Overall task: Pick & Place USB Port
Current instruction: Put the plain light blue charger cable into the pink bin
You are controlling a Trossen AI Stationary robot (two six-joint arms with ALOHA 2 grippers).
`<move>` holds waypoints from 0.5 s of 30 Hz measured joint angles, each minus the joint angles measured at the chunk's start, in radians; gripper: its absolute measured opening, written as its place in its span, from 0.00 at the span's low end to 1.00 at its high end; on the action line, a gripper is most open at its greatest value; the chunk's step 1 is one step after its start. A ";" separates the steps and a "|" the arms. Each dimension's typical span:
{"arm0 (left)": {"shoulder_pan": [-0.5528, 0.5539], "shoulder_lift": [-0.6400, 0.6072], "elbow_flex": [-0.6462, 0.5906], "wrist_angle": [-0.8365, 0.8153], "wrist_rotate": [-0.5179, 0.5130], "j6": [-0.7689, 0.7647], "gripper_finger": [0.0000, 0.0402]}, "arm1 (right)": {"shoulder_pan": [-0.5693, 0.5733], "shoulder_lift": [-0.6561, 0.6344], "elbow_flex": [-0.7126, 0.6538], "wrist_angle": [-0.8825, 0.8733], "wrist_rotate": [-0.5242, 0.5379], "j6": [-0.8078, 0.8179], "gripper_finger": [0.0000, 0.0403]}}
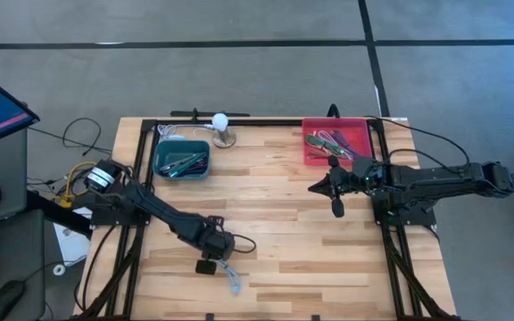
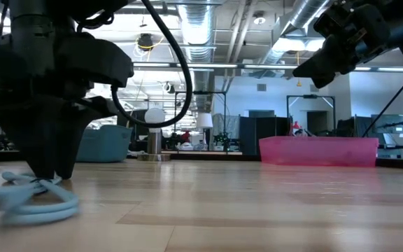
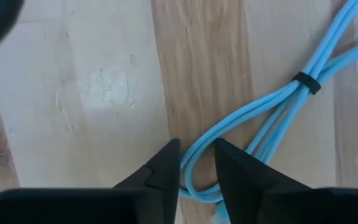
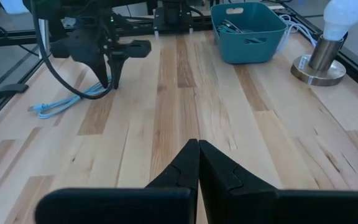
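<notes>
A light-blue USB cable (image 1: 233,281), bundled with a black tie (image 3: 306,83), lies on the wooden table near its near edge; it also shows in the low view (image 2: 37,199) and the right wrist view (image 4: 67,102). My left gripper (image 1: 219,259) (image 3: 197,171) points down onto the cable's looped end and is closing on it. My right gripper (image 1: 335,187) (image 4: 198,149) is shut on nothing. It hovers above the table beside the red bin (image 1: 337,141). My left gripper has the bend of the cable's loop (image 3: 188,165) between its two fingers, coming from above and pointing down. One strand runs beside one finger, and the bend passes under the other finger (image 3: 235,174). The cable still lies flat on the table, slack.
A teal bin (image 1: 181,159) with tools stands at the far left of the table. The red bin with cables is at the far right. A white bulb on a metal base (image 1: 221,125) stands at the far edge between them. Bare wood lies between the two arms.
</notes>
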 joint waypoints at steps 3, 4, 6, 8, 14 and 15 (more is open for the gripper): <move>0.012 -0.018 -0.008 0.010 0.003 0.000 0.19 | 0.000 0.000 0.000 0.000 0.000 0.000 0.00; 0.016 -0.026 -0.011 0.013 0.001 0.000 0.16 | 0.000 0.000 0.000 0.000 0.000 0.000 0.00; 0.022 -0.044 -0.012 0.018 -0.006 0.000 0.10 | 0.000 0.000 0.000 0.000 0.000 0.000 0.00; 0.030 -0.059 -0.013 0.019 -0.005 -0.001 0.04 | 0.000 0.000 0.000 0.000 0.000 0.000 0.00; 0.037 -0.067 -0.014 0.023 -0.020 0.000 0.01 | 0.000 0.000 0.000 0.000 0.000 0.000 0.00; 0.037 -0.067 -0.014 0.025 -0.027 0.000 0.01 | 0.000 0.000 0.000 0.000 0.000 0.000 0.00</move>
